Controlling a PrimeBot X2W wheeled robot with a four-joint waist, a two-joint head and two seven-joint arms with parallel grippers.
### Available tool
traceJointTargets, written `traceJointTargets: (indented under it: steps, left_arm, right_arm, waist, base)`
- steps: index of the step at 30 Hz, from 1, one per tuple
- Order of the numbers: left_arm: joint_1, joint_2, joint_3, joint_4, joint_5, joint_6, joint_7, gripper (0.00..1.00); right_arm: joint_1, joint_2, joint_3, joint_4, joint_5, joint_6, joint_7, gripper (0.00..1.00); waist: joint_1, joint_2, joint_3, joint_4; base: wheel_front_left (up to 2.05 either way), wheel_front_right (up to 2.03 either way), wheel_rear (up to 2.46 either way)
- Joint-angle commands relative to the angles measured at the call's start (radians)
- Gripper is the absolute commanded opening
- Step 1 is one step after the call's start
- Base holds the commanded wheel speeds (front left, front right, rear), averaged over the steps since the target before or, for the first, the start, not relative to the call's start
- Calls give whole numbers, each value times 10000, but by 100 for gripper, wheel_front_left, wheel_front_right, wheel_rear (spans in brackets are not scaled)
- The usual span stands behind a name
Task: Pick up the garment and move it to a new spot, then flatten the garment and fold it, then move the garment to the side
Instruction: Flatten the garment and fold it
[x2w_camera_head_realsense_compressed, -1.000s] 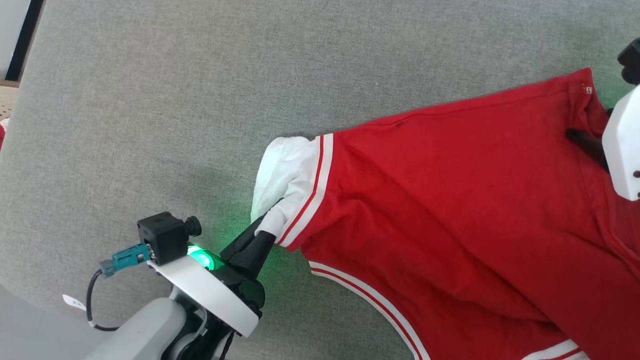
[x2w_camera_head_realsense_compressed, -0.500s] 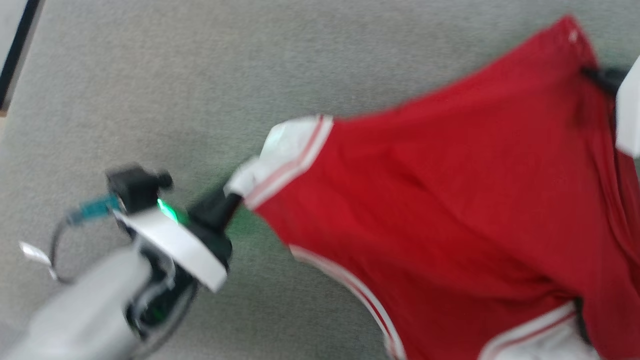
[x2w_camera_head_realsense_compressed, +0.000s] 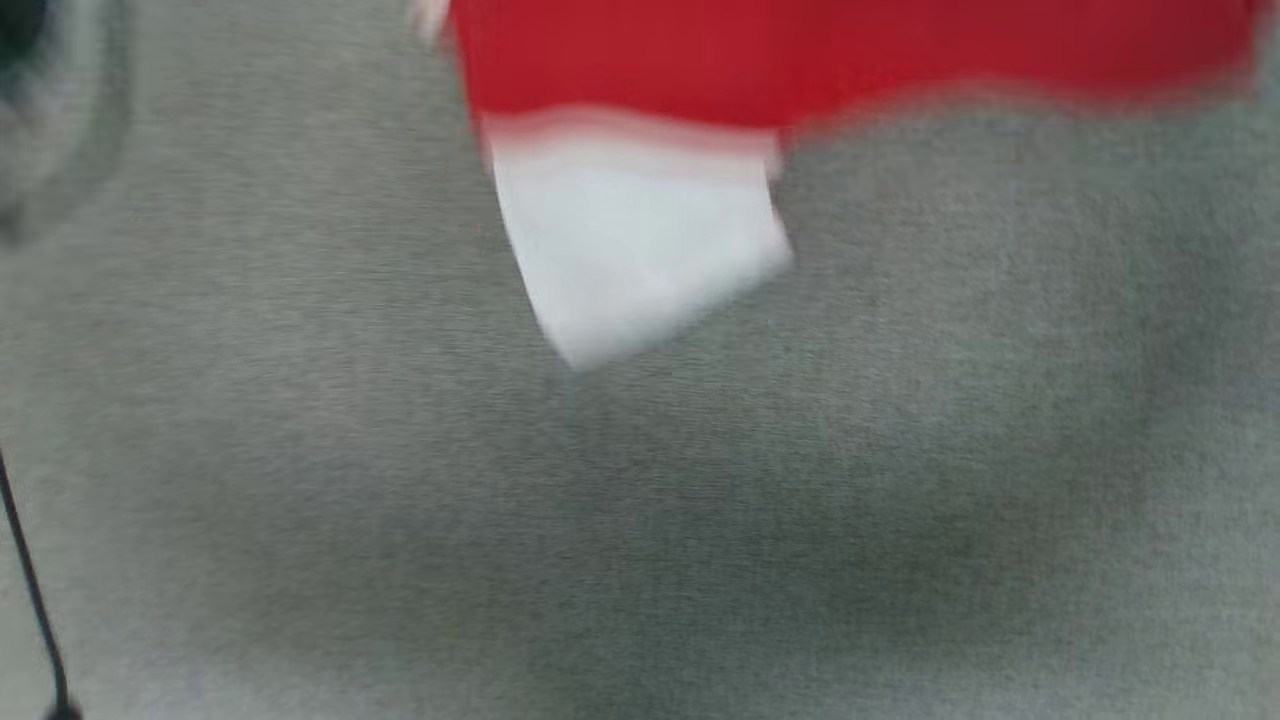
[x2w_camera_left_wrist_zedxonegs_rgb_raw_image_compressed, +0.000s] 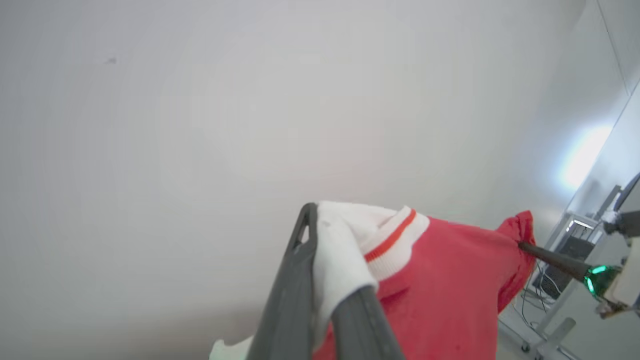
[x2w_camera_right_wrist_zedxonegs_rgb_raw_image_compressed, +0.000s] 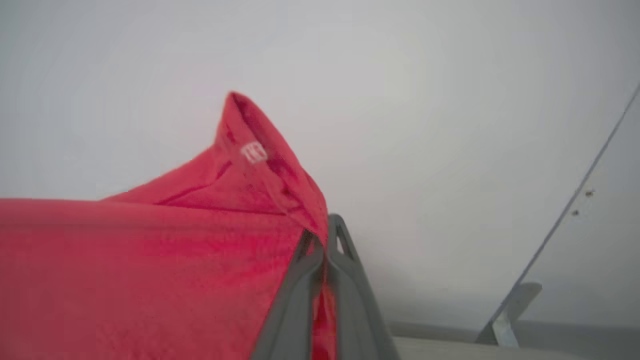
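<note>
Since garment (x2w_camera_left_wrist_zedxonegs_rgb_raw_image_compressed: 450, 290) rose clear | left end effector (x2w_camera_left_wrist_zedxonegs_rgb_raw_image_compressed: 327, 255), right end effector (x2w_camera_right_wrist_zedxonegs_rgb_raw_image_compressed: 322, 237): grasping it

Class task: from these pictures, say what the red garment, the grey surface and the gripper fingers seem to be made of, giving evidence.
Garment: soft matte knit cloth; it drapes and puckers, with ribbed striped trim. Grey surface: probably matte woven fabric, grainy though blurred. Fingers: likely dull moulded plastic, with cut-out slots.

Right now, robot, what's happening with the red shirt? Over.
Left gripper shut on white sleeve end. Right gripper shut on red corner. Garment stretched between them. Grey surface below, no obstruction seen.
</note>
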Motion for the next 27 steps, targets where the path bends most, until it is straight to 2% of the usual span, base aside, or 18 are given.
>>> traceJointTargets:
  steps: [1, 6, 10, 12, 17, 23, 27]
  left_arm:
    - [-343, 106, 230, 274, -100, 37, -75, 0]
    - [-2370, -358, 862, 1435, -528, 40, -292, 0]
    - [-2515, -531, 844, 1461, -1072, 40, -178, 0]
    - [-1992, -430, 415, 1232, -939, 40, -94, 0]
    - [197, -378, 40, -46, -1966, 35, -254, 0]
    - [3913, 161, -315, -2494, -2588, 32, -662, 0]
    - [6187, 398, -315, -3774, -2409, 32, -796, 0]
  right_arm:
    - [-253, -10, -159, 175, -210, -39, -208, 0]
    - [-1641, 568, -756, 1233, -1141, -56, -1674, 0]
    - [-1828, 794, -947, 1893, -1456, -56, -2492, 0]
    - [-1495, 739, -819, 2158, -1438, -51, -2626, 0]
    - [-116, 416, -322, 2360, -780, -48, -2879, 0]
    - [2905, 57, 588, 1250, 603, -42, -2990, 0]
    - [5236, -258, 831, 41, 1530, -28, -2701, 0]
  waist:
    - [0, 0, 373, -365]
    - [0, 0, 597, -600]
    - [0, 0, 626, -615]
    - [0, 0, 616, -571]
    - [0, 0, 494, -484]
    - [0, 0, 141, -476]
    - [0, 0, -144, -373]
  base:
    - [0, 0, 0]
    - [0, 0, 0]
    - [0, 0, 0]
    - [0, 0, 0]
    - [0, 0, 0]
    - [0, 0, 0]
    - [0, 0, 0]
